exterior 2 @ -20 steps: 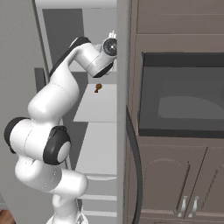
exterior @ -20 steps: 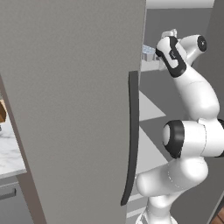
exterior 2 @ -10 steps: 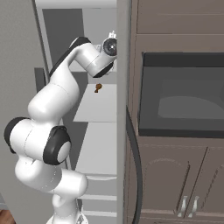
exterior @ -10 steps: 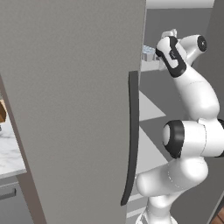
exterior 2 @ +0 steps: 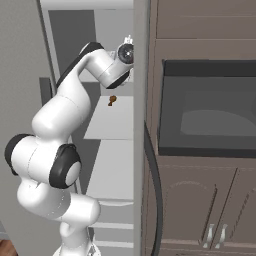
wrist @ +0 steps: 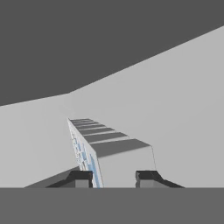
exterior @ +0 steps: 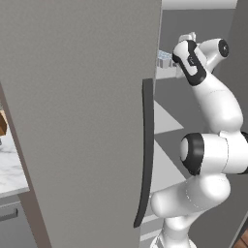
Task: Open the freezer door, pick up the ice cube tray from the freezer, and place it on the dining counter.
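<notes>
Ice cube tray [wrist: 111, 151] sits directly between your gripper [wrist: 113, 178] fingertips [wrist: 79, 178] in the hand view, running lengthwise away from the gripper, its row of little cups receding ahead. The dark fingertips stand close against the tray's two long sides at its near end, so the gripper is clenched on the tray. Pale blue shows along the tray's left flank, beside the left fingertip.

From the left base view, you can see the tray [exterior: 165, 59] as a small pale blue-grey piece just to the left of the arm's hand, high inside the open freezer compartment, level with an upper shelf. Whether it rests on that shelf or is raised off it cannot be told.

Freezer door [exterior: 82, 121] stands swung open, well to the left of the gripper and nearer the camera, with its long dark curved handle [exterior: 145, 155] running down its edge below the gripper's height.

In the right base view, the arm reaches up and into the compartment, the hand [exterior 2: 125, 52] close against the grey edge of the other door [exterior 2: 140, 125]. Below the gripper, a small brown item [exterior 2: 112, 100] lies on a lower shelf [exterior 2: 112, 120]; it is too small to identify. Right of the gripper, beyond that door edge, you have a dark oven front [exterior 2: 207, 107] set in brown cabinets [exterior 2: 200, 205].
</notes>
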Controlling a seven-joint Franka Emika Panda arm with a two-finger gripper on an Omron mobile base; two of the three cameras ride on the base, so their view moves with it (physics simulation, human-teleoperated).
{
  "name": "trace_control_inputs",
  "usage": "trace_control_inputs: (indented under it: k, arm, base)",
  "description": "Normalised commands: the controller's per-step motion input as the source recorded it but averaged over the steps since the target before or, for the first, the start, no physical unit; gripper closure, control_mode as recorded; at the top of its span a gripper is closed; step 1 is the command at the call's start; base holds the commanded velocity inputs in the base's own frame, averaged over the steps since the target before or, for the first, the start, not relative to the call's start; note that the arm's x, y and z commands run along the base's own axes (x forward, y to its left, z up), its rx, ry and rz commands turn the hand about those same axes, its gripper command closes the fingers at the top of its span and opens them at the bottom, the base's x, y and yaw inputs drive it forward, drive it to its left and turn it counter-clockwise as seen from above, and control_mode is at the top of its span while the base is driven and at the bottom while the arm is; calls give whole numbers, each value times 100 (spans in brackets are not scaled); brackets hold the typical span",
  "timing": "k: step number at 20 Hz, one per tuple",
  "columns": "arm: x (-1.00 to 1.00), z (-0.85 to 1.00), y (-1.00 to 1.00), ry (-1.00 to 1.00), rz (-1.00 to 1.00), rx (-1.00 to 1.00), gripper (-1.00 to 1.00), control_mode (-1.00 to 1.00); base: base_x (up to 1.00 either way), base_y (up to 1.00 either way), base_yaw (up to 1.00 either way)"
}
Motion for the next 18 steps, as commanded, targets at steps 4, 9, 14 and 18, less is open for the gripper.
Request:
trace_control_inputs:
  k: [4, 9, 14, 18]
  arm:
    - [0, 0, 0, 0, 0, 0, 100, -100]
    - [-18, 0, 0, 0, 0, 0, 100, -100]
    - [-35, 0, 10, -2, 0, 0, 100, -100]
    - [-50, 0, 14, -7, 0, 0, 100, -100]
  base:
    - [0, 0, 0]
    - [0, 0, 0]
    - [0, 0, 0]
    - [0, 0, 0]
